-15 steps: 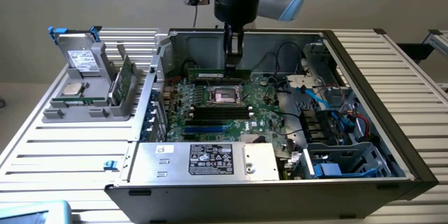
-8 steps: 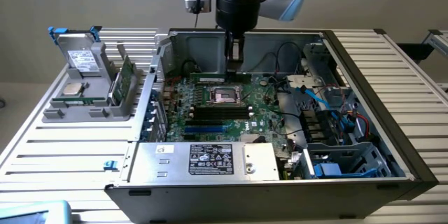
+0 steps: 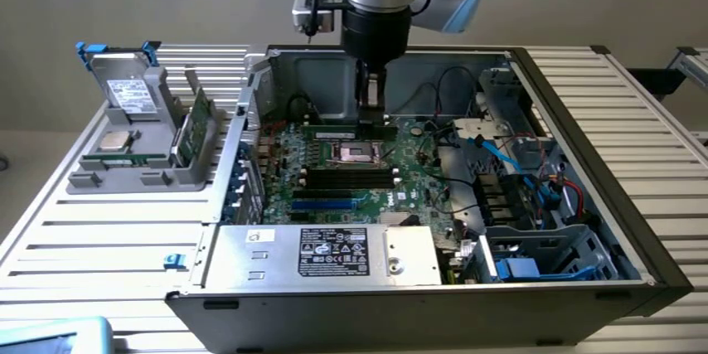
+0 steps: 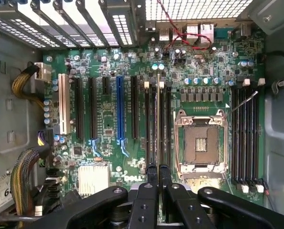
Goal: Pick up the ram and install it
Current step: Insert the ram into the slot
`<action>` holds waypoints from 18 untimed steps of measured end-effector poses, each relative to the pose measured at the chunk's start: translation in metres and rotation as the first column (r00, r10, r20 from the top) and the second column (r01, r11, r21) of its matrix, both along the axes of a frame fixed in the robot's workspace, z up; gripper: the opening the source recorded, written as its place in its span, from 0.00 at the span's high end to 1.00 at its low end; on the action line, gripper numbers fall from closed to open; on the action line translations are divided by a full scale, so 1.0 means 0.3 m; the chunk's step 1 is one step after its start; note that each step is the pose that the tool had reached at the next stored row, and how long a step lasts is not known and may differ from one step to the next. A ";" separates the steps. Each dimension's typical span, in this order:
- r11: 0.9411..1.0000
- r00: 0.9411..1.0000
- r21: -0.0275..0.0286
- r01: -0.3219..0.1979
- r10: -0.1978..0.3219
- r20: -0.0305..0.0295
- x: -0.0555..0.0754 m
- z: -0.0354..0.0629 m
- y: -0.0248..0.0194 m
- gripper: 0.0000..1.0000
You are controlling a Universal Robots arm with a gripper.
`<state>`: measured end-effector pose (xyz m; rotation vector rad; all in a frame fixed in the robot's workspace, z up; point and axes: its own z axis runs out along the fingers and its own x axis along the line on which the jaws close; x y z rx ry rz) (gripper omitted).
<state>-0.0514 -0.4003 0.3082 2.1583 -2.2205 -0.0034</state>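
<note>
The ram [image 4: 158, 124] is a thin green stick seen edge-on, held above the memory slots beside the empty processor socket [image 4: 201, 143]. My gripper [image 4: 158, 179] is shut on the ram's near end, one black finger on each side. In the exterior view the gripper [image 3: 373, 118] reaches straight down into the open computer case. There the ram [image 3: 332, 132] hangs from the gripper above the green motherboard [image 3: 415, 176].
A grey rack [image 3: 89, 180] at the exterior view's left holds a boxy drive with blue tabs [image 3: 124, 80], a silver processor [image 3: 116, 140] and another green board [image 3: 199, 126]. The power supply [image 3: 321, 254], the drive cage [image 3: 531, 254] and loose cables [image 3: 487, 155] crowd the case.
</note>
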 end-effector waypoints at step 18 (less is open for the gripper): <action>1.000 1.000 -0.024 -0.014 0.014 0.002 0.011 -0.086 -0.003 0.87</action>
